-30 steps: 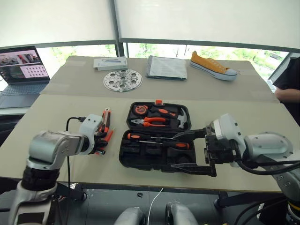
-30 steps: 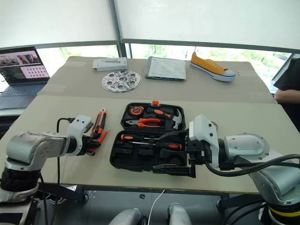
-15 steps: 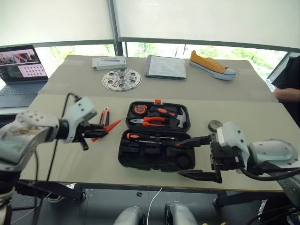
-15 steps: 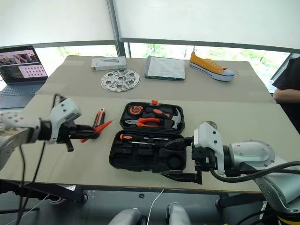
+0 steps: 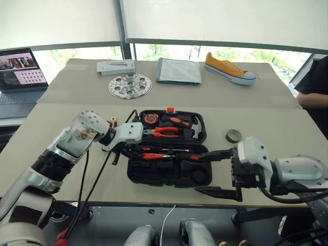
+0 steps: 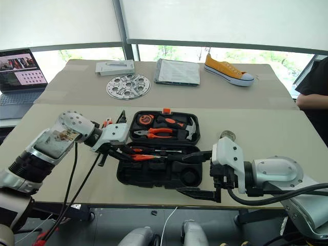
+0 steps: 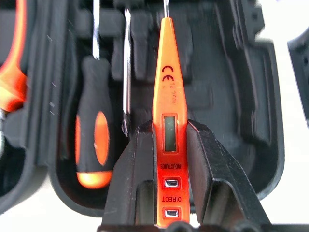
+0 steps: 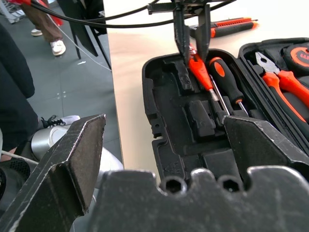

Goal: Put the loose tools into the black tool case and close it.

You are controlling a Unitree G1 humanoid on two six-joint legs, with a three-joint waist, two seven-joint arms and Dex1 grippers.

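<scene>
Orange tester screwdriver point(image 7: 166, 121) sits clamped in the left pincer point(image 7: 166, 159) over the black tool case point(image 5: 169, 174); right pincer point(image 5: 218, 171) gapes wide, empty.

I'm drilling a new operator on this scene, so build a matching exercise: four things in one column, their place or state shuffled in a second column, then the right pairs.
Things:
1. tester screwdriver
2. utility knife
3. tape roll
4. right gripper

Places or states:
A. lying on the table to the left of the tool case
B. open and empty, at the case's near right corner
C. clamped between the fingers of the left gripper, over the case
D. on the table to the right of the case

Pairs: 1-C, 2-A, 3-D, 4-B
</scene>
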